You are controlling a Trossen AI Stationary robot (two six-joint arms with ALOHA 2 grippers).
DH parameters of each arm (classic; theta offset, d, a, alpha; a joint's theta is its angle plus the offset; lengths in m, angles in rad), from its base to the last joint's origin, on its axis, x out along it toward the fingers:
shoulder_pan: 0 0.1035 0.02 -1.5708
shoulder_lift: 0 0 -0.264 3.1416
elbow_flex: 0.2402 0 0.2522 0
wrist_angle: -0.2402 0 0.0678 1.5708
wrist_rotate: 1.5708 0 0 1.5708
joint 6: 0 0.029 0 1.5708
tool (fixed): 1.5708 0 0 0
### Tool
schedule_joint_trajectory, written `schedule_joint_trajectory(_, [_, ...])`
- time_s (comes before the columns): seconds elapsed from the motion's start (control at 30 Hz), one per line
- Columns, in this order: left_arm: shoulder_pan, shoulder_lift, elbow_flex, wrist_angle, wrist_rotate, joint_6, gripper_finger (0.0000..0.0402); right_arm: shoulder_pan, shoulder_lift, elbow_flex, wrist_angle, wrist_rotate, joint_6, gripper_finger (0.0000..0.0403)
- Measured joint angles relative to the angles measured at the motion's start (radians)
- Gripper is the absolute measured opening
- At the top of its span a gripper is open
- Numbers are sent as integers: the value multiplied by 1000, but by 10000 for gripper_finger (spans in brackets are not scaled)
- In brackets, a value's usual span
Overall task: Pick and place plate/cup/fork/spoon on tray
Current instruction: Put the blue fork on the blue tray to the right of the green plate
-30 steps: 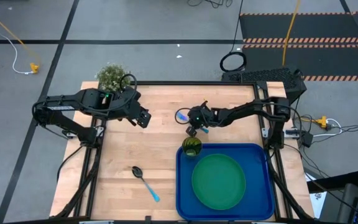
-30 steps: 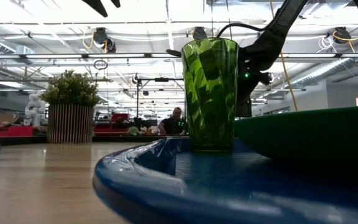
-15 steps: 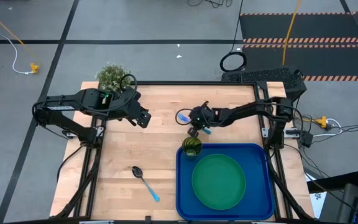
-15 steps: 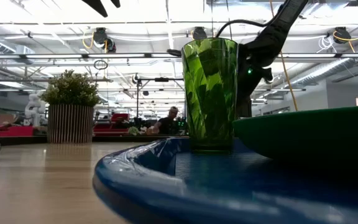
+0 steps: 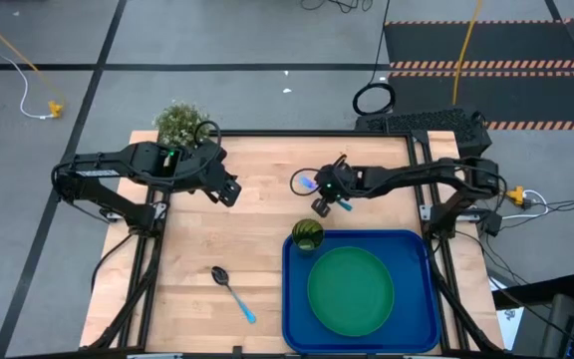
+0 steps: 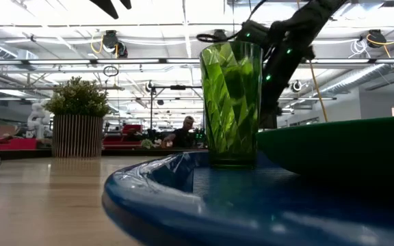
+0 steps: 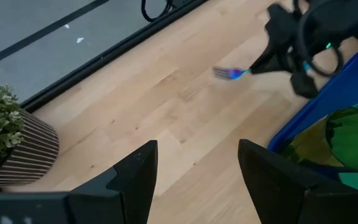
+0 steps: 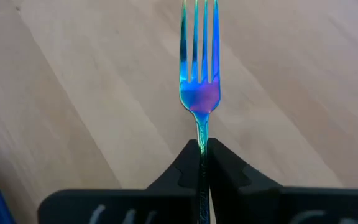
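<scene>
My right gripper (image 5: 325, 191) is shut on the light-blue fork (image 8: 199, 74) over the middle of the table, beyond the tray's far-left corner. The fork also shows in the left wrist view (image 7: 232, 73). The bright-blue tray (image 5: 422, 249) holds the dark-green plate (image 5: 350, 289) and the yellow-green cup (image 5: 307, 235), which stands upright in its far-left corner. The spoon (image 5: 232, 291) lies on the table left of the tray. My left gripper (image 7: 197, 180) is open and empty over the table's far left. My right gripper pinches the fork's handle just behind the neck (image 8: 202, 138) between its two fingers. The fingers come from the table's right and lie along the fork. The tines (image 8: 199, 25) stick out ahead of the fingertips toward the table's left, clear of the table.
A potted plant (image 5: 179, 123) stands at the table's far-left corner, close behind my left arm. Bare wood lies between the two grippers and around the spoon. The low view shows the cup (image 6: 231, 102) and the tray's rim (image 6: 183, 198) close up.
My right gripper has risen and gone a little toward the table's right edge, still shut on the fork, which has gone with it.
</scene>
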Motion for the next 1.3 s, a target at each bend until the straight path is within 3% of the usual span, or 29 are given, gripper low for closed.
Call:
schedule_joint_trajectory(0.27, [0, 0, 0, -9, -1, 12, 223, 11, -160, 0, -233, 41, 189, 2])
schedule_joint_trajectory(0.5, [0, 0, 0, -29, -3, 24, 223, 90, -275, 1, -461, 40, 428, 2])
schedule_joint_trajectory(0.83, [0, 0, 0, -30, 1, 56, 223, 311, -402, 2, -733, 117, 885, 2])
schedule_joint_trajectory(1.3, [-1, 0, 0, -74, 29, 61, 223, 614, -415, 2, -859, 82, 1354, 2])
